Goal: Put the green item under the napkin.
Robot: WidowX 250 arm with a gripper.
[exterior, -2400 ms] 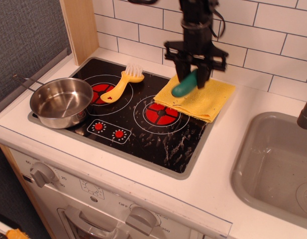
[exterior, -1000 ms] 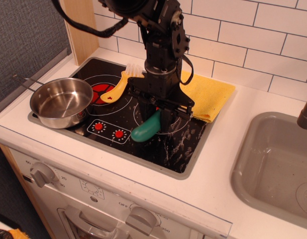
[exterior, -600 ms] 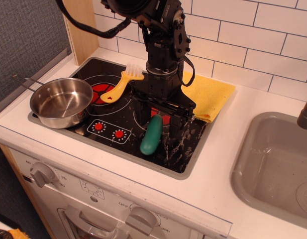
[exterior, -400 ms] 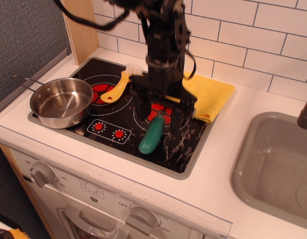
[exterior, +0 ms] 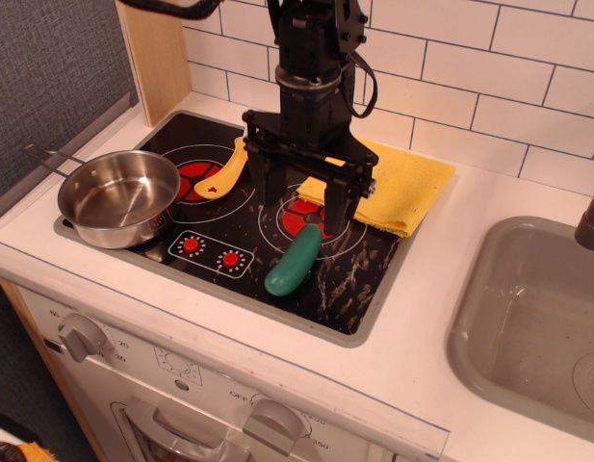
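Note:
The green item (exterior: 295, 260) is a dark teal-green toy cucumber. It lies loose on the black stovetop (exterior: 354, 279), in front of the right burner, just below the napkin's near edge. The napkin (exterior: 404, 185) is a folded mustard-yellow cloth at the stove's back right, partly hidden by the arm. My gripper (exterior: 299, 204) hangs above the far end of the green item, raised off it. Its jaws stand open and hold nothing.
A steel pan (exterior: 118, 195) sits at the stove's left edge. A yellow brush-spatula (exterior: 222, 171) lies behind it, partly hidden by the arm. A grey sink (exterior: 537, 318) is at the right. A wooden panel (exterior: 157, 53) and a tiled wall stand behind the stove.
My gripper carried the green item from above the napkin down to the stove's front, let it go there, opened and rose a little. The item now lies on the stovetop.

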